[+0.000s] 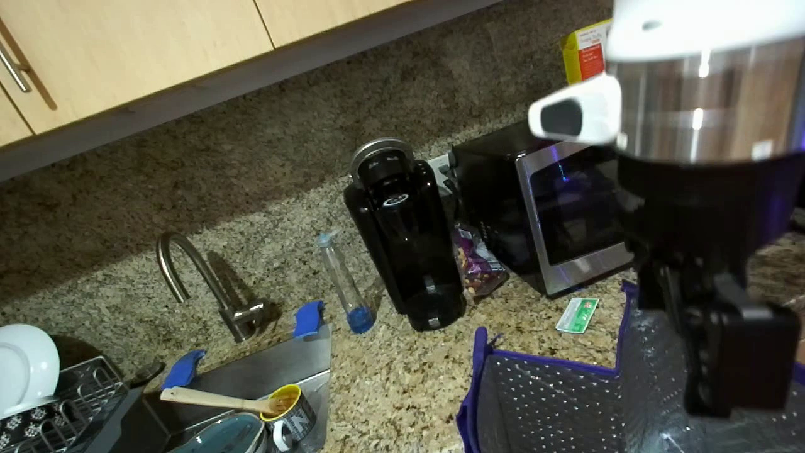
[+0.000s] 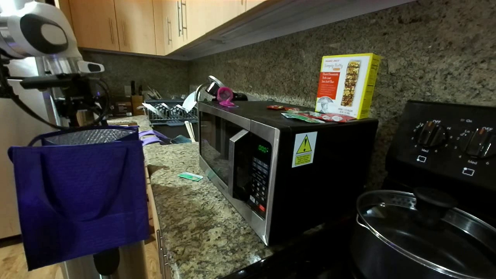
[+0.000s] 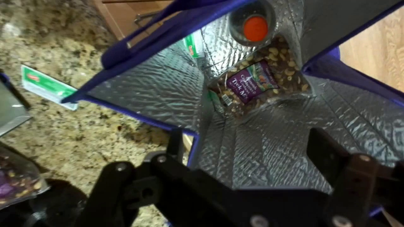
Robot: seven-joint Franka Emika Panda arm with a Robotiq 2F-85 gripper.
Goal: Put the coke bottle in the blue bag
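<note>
Bottle point(image 3: 252, 22) in bag point(image 2: 85, 178) beside worktop point(image 2: 186, 209) front edge; my gripper point(image 3: 247, 140) jaws spread wide, empty.
Probably weighty, smooth, squeezable; I'd grip just under the red cap point(image 3: 256, 29).

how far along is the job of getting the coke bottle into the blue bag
Done, by the look of it: what is probably the coke bottle, seen from above with its orange-red cap up, is inside the blue bag, beside a pack of trek mix. In hand: nothing; the pincer is open and empty over the bag. Left: likely just moving the pincer clear.
</note>
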